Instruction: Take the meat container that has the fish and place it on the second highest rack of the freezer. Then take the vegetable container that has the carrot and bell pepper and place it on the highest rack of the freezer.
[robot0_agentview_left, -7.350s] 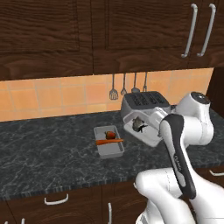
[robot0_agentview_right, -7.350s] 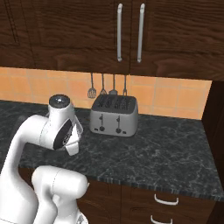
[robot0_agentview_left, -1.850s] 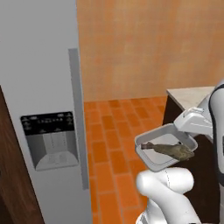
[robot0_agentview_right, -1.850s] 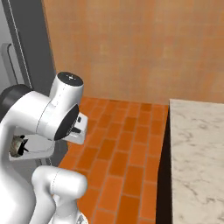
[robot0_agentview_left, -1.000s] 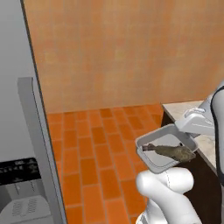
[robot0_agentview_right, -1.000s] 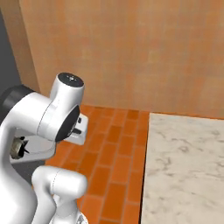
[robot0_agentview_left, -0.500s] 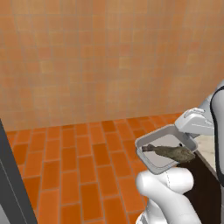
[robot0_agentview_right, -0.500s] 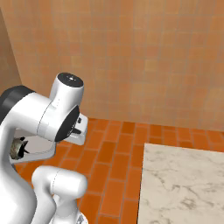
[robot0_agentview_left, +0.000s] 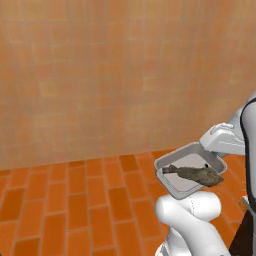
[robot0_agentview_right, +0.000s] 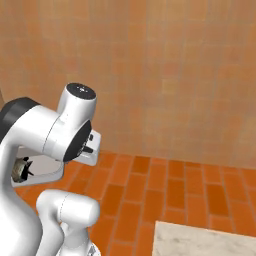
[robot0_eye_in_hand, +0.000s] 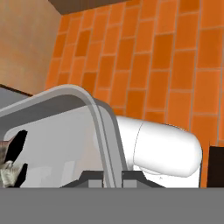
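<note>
This is a home kitchen, rendered rather than real. A floor of orange-red brick tiles (robot0_agentview_left: 75, 200) runs up to a plain tan tiled wall (robot0_agentview_left: 115, 75). A pale marble-patterned surface (robot0_agentview_right: 205, 242) shows its corner at the lower right of the right base view, the sort of worktop a kitchen carries.

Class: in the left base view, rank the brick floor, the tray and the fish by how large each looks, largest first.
1. Brick floor, by far the largest.
2. Tray, the grey container carried above the floor.
3. Fish, lying inside the tray and about as long as it, but much slimmer.
</note>
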